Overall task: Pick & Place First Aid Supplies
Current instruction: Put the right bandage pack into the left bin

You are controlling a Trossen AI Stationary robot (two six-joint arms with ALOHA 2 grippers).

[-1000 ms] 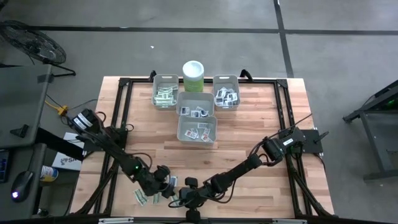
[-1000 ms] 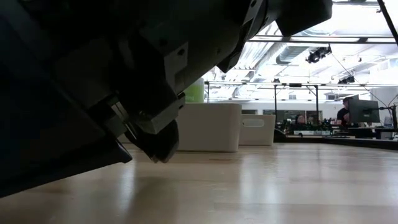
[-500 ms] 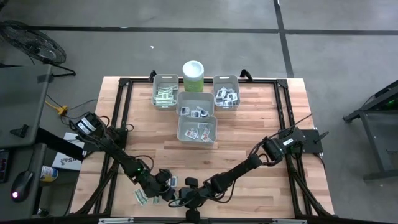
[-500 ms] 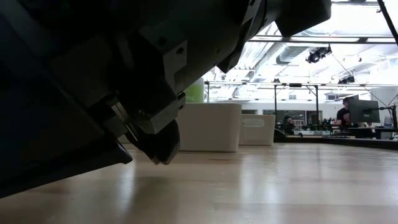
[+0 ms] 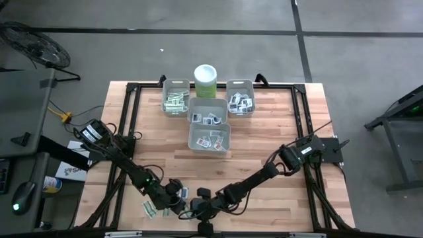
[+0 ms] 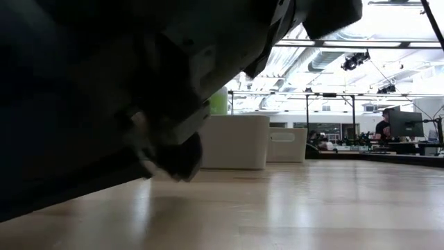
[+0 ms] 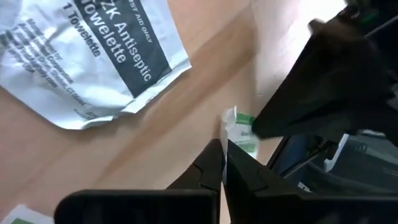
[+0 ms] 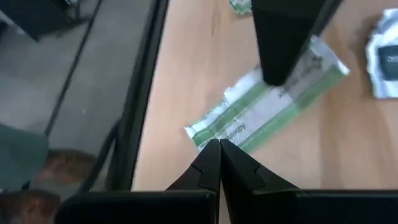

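Note:
A green-white strip packet lies flat on the wood near the table's front edge. In the high view it shows as a pale scrap between my two grippers. My left gripper is shut at this strip; only a short piece shows past the right arm. My right gripper is shut, its tips at the strip's near end. A white antiseptic towelette packet lies flat beside them. Another green-white strip lies further left. My left gripper has its shut fingertips on an edge of the strip, which curls up a little there. In the right wrist view its dark fingers come down slanting onto the strip's far long edge. The rest of the strip lies on the table. My right gripper's shut tips meet the strip's near end, slanting down; I cannot tell whether paper lies between them or whether they only rest on it.
Several grey bins with packets stand at the far middle, around a pale green canister. The table's front edge and black frame rail run close by the grippers. In the low view a dark arm fills the left half.
The dark arm close to the low camera shows blurred now and was sharp before, though its place has hardly altered. The packets on the table lie where they lay.

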